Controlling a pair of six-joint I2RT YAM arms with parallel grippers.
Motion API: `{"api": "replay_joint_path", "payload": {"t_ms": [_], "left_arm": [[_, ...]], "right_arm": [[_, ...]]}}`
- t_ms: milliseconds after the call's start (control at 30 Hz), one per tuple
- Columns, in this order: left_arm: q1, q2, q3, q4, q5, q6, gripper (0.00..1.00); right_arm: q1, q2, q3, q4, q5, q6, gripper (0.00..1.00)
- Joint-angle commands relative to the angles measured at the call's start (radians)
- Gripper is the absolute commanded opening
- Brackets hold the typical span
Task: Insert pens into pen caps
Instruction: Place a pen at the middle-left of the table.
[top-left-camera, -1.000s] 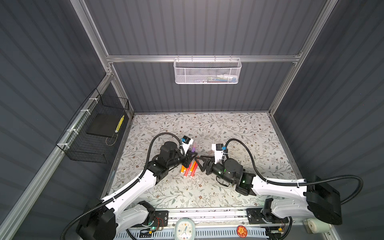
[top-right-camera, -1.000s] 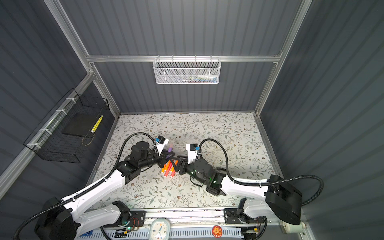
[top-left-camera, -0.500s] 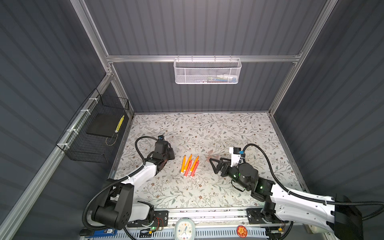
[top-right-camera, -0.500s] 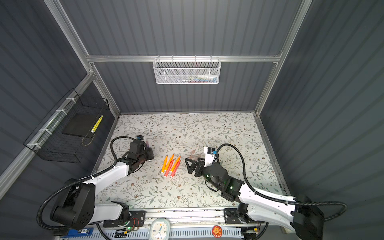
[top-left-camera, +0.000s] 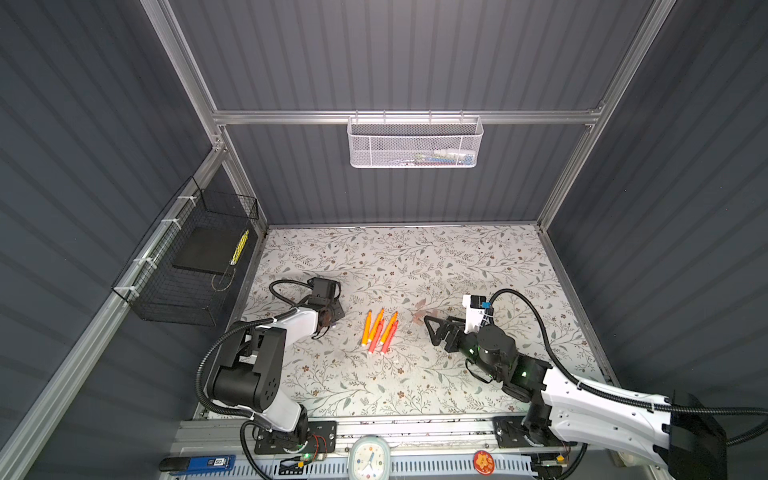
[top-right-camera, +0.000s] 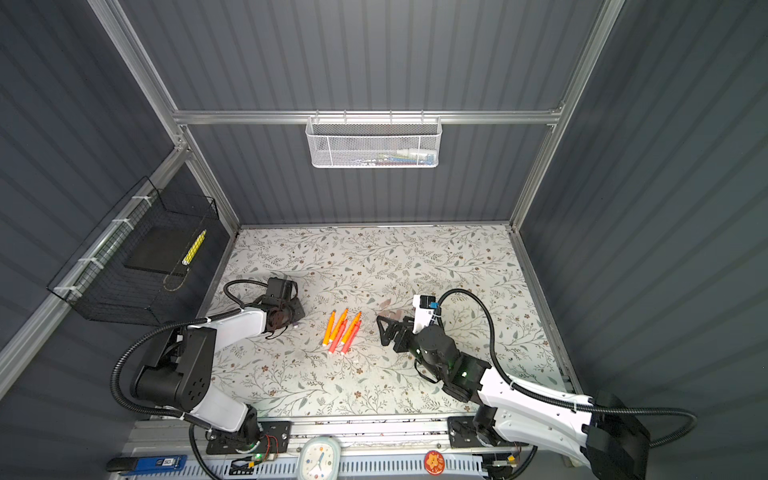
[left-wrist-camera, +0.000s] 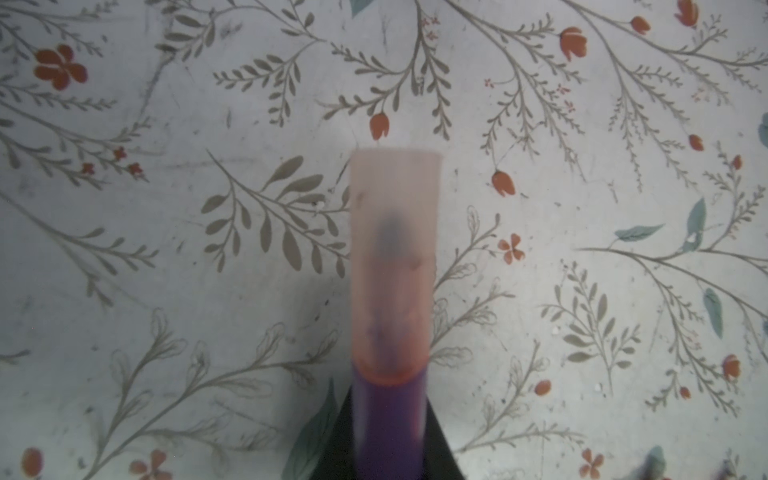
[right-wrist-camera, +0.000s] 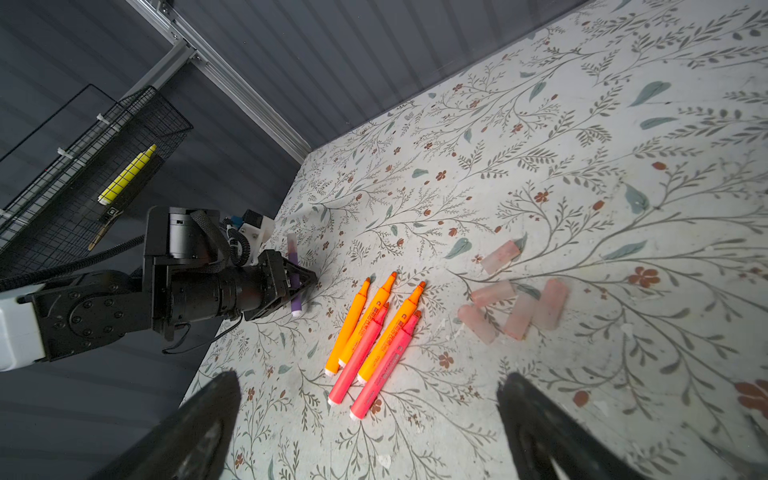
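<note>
Several orange and pink-red pens (top-left-camera: 380, 330) (top-right-camera: 343, 330) (right-wrist-camera: 374, 340) lie side by side, uncapped, at the middle of the floral table. Just to their right, several pale pinkish pen caps (right-wrist-camera: 515, 299) (top-left-camera: 419, 316) lie loose. My left gripper (top-left-camera: 328, 318) (top-right-camera: 286, 318) (right-wrist-camera: 305, 282) (left-wrist-camera: 388, 440) is left of the pens, shut on a purple pen (left-wrist-camera: 388, 415) (right-wrist-camera: 293, 266). That pen's tip sits inside a translucent cap (left-wrist-camera: 395, 257), close over the table. My right gripper (top-left-camera: 430, 331) (top-right-camera: 381, 331) (right-wrist-camera: 370, 432) stands open and empty, right of the pens and beside the caps.
A black wire basket (top-left-camera: 191, 257) with a yellow marker hangs on the left wall. A white mesh basket (top-left-camera: 415, 141) hangs on the back wall. A small clock (top-left-camera: 368, 457) sits on the front rail.
Both grippers were together over the pens a second ago. The left arm has drawn back to the left with the purple pen; the right has pulled back to the right and opened wide.
</note>
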Motion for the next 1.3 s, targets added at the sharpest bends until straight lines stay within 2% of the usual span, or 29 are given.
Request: {"api": "replay_joint_path", "payload": {"t_ms": [0, 133, 300, 433, 567, 733, 933, 1067, 1133, 1267], "left_arm": [[0.007, 0.043, 0.035, -0.031, 0.040, -0.021, 0.00], [0.007, 0.092, 0.077, -0.063, 0.060, -0.003, 0.00], [0.005, 0.177, 0.117, -0.033, 0.167, 0.030, 0.00], [0.001, 0.226, 0.140, -0.017, 0.206, 0.032, 0.00], [-0.020, 0.236, 0.155, -0.023, 0.186, 0.042, 0.15], [-0.055, 0.225, 0.171, -0.062, 0.112, 0.044, 0.27], [-0.062, 0.162, 0.147, -0.078, 0.056, 0.052, 0.37], [-0.079, 0.063, 0.125, -0.083, 0.027, 0.081, 0.38], [-0.107, -0.008, 0.115, -0.099, -0.008, 0.102, 0.39], [-0.227, -0.167, 0.076, -0.121, -0.087, 0.171, 0.45]], "right_arm": [[-0.008, 0.000, -0.007, -0.013, 0.004, 0.004, 0.99], [-0.014, 0.005, -0.004, -0.018, 0.003, 0.004, 0.99], [-0.019, 0.013, 0.006, -0.022, -0.001, 0.001, 0.99], [-0.021, 0.016, 0.009, -0.025, 0.000, 0.000, 0.99], [-0.022, 0.016, 0.012, -0.029, 0.002, -0.001, 0.99], [-0.025, 0.015, 0.012, -0.031, 0.006, -0.003, 0.99], [-0.030, 0.012, 0.009, -0.037, 0.006, -0.002, 0.99], [-0.034, 0.002, 0.006, -0.044, 0.007, 0.000, 0.99], [-0.036, -0.005, 0.004, -0.046, 0.009, -0.002, 0.99], [-0.039, -0.021, 0.003, -0.057, 0.020, -0.006, 0.99]]}}
